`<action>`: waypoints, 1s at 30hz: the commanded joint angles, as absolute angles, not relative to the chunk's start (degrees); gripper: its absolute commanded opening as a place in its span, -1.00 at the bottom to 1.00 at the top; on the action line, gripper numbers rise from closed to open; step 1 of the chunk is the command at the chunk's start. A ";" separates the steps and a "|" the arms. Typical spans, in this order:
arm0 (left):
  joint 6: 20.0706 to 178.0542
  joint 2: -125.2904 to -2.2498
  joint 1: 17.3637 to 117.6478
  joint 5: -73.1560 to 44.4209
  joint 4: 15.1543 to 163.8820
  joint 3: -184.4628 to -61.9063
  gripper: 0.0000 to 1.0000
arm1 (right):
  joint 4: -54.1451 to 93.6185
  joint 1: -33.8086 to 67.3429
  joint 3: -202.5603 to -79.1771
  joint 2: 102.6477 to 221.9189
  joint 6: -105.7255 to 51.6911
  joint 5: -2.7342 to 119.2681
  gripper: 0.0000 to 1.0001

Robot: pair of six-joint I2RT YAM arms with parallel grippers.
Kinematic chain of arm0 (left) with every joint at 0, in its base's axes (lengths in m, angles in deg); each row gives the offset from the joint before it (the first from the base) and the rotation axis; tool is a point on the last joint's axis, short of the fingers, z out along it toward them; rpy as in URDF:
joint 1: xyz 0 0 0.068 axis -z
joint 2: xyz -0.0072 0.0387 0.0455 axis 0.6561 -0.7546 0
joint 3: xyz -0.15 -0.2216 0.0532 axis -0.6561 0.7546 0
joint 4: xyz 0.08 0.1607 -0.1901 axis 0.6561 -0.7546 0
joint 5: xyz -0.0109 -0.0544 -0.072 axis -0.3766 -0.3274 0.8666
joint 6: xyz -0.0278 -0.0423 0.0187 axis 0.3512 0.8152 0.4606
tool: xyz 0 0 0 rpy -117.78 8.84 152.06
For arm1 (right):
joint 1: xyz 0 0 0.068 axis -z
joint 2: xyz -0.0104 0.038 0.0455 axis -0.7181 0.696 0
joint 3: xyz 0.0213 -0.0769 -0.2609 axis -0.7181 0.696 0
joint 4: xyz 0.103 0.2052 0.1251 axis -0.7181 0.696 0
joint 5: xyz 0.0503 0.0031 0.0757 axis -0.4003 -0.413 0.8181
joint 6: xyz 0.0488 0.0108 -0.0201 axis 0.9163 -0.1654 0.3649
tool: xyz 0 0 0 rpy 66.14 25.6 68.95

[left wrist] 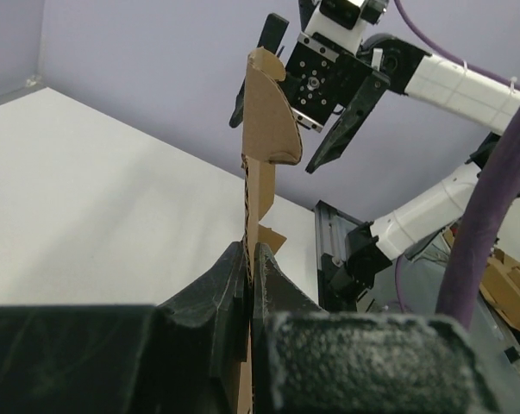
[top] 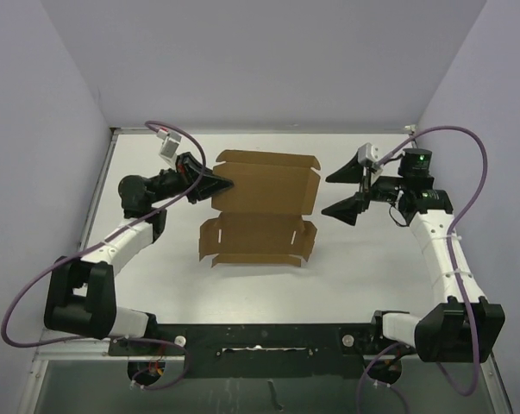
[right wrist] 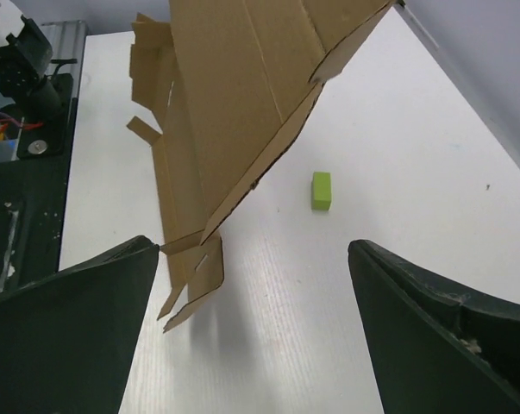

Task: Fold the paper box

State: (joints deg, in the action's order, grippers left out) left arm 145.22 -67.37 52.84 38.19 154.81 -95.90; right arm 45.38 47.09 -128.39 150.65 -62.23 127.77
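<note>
The paper box is a flat, unfolded brown cardboard sheet with flaps and notched tabs, in the middle of the table. My left gripper is shut on its left edge. In the left wrist view the cardboard rises edge-on from between the closed fingers. In the right wrist view the box hangs tilted above the table and casts a shadow. My right gripper stands wide open just right of the box, apart from it, with nothing between its fingers.
A small yellow-green block lies on the white table under the box's far side. Pale walls close in the table on three sides. A black rail with the arm bases runs along the near edge.
</note>
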 commanded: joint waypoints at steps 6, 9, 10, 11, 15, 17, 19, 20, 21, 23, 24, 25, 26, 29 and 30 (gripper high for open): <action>143.43 -70.38 54.61 44.53 162.54 -99.31 -1.00 | 72.51 43.05 -147.17 157.53 -71.20 125.12 0.96; 139.28 -69.75 55.85 44.49 158.67 -99.85 -1.00 | 73.86 39.98 -150.87 159.06 -67.68 122.90 0.96; 138.12 -69.55 56.28 44.30 157.62 -99.91 -1.00 | 73.29 38.74 -151.40 159.40 -65.38 121.66 0.96; 137.15 -69.31 56.52 44.07 156.75 -99.96 -1.00 | 73.05 37.75 -151.76 159.69 -64.22 120.59 0.96; 136.22 -69.27 57.03 43.59 156.09 -100.29 -1.00 | 71.22 35.89 -151.83 160.20 -59.59 116.28 0.96; 135.42 -68.98 57.06 42.99 155.27 -100.12 -1.00 | 71.17 35.89 -151.74 159.99 -59.16 115.36 0.86; 134.14 -68.59 57.13 42.56 153.87 -100.05 -1.00 | 71.08 35.90 -151.70 159.74 -58.96 114.56 0.68; 133.80 -68.46 57.16 42.51 153.45 -100.06 -1.00 | 71.08 35.91 -151.78 159.63 -58.81 113.78 0.56; 133.74 -68.44 57.18 42.54 153.49 -99.98 -1.00 | 71.04 36.08 -151.95 159.48 -58.80 113.17 0.46; 133.72 -68.43 57.08 42.82 153.59 -100.04 -1.00 | 71.11 37.65 -152.34 158.98 -58.52 113.60 0.33; 133.71 -68.43 57.09 42.91 153.60 -99.98 -1.00 | 70.79 39.30 -152.37 158.68 -57.96 115.10 0.30; 133.72 -68.31 57.09 43.01 153.60 -99.89 -1.00 | 70.21 41.44 -152.22 158.31 -57.05 116.98 0.24; 133.74 -68.22 56.95 43.10 153.60 -99.75 -1.00 | 69.61 43.46 -151.98 157.96 -56.15 118.39 0.12; 133.70 -68.16 57.00 43.26 153.67 -99.65 -1.00 | 68.57 46.85 -151.19 157.04 -54.91 119.26 -0.39; 133.86 -68.23 56.97 43.29 153.80 -99.74 -1.00 | 68.54 47.39 -150.93 156.79 -54.93 119.39 -0.51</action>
State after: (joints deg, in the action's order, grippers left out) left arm 134.75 -70.01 57.04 43.63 152.30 -97.71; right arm 70.65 44.42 -150.09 160.05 -57.25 116.30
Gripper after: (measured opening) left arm 0.017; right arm 0.334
